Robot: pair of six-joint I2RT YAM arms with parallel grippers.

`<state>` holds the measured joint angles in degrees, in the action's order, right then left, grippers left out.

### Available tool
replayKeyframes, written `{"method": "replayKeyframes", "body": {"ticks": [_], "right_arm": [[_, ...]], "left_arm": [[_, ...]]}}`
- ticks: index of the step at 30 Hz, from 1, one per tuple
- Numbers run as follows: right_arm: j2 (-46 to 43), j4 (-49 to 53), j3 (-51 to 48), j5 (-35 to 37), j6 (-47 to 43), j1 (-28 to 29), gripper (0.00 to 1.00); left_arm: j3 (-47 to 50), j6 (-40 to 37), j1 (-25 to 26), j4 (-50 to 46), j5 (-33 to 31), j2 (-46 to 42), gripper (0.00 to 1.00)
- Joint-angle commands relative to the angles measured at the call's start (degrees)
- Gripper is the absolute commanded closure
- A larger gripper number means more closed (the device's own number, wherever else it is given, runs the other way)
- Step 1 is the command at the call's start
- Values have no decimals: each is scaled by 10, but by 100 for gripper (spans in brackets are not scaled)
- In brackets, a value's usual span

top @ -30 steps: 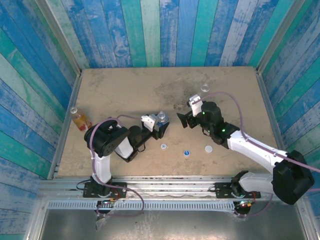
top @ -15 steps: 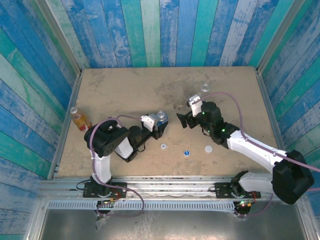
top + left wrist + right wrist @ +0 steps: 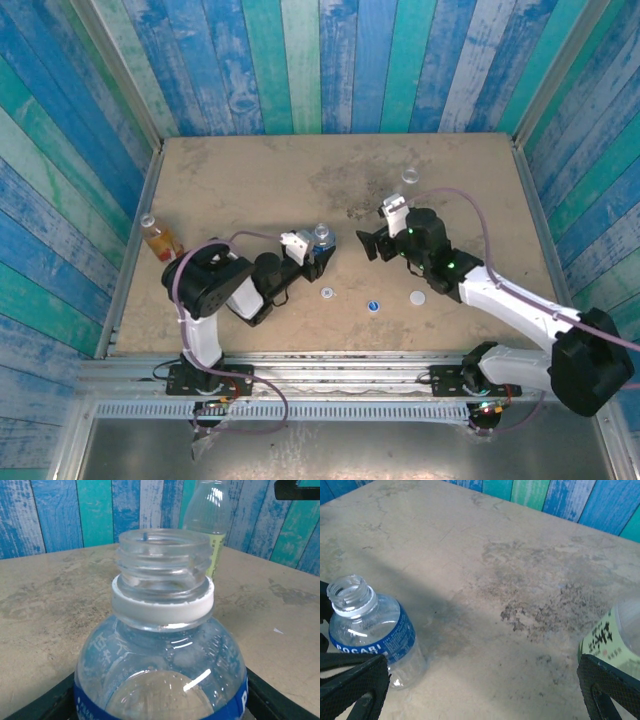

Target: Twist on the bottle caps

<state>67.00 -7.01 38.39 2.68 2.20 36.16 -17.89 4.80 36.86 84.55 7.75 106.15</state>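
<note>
Jaws on the left gripper [image 3: 321,250] flank the small clear plastic bottle with the blue label [image 3: 161,645] at its shoulder, one dark finger [image 3: 47,705] on each side, close against it. Whether they squeeze it I cannot tell. Its threaded neck stands bare, and the bottle is upright near the middle of the sandy tabletop [image 3: 250,180]. The right gripper [image 3: 368,243] faces it from just beside, spread fully wide and carrying nothing. I'd judge that bottle light, thin-walled and slick, apt to dent, so a hold low on the body, clear of the threads, suits it. Three small round caps lie flat nearer the arms: a white cap [image 3: 327,293], a blue cap [image 3: 372,306] and a pale grey cap [image 3: 417,297], all fiddly to pinch. A pale yellow-green bottle [image 3: 411,176] further back and an orange-filled bottle [image 3: 158,238] at the left edge stand well apart. Nothing blocks the caps.
</note>
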Motion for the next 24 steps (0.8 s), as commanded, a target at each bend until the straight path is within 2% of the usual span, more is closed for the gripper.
{"method": "replayKeyframes", "body": {"ticks": [1,7,12,18,24], "right_arm": [[-36,65,-5,-8,19,4,0],[-66,169,-23,-17,79,10,0],[-44,233,-34,40,152,94,6],[-7,244,-62,89,229,179,22],[30,225,-83,98,273,211,40]], "left_arm": [[5,-9,1,-45,24,-66,38],[-1,-23,12,-123,36,-132,38],[-10,-43,22,-161,38,-151,37],[-10,-43,24,-160,31,-152,36],[-12,-38,24,-154,36,-145,36]]}}
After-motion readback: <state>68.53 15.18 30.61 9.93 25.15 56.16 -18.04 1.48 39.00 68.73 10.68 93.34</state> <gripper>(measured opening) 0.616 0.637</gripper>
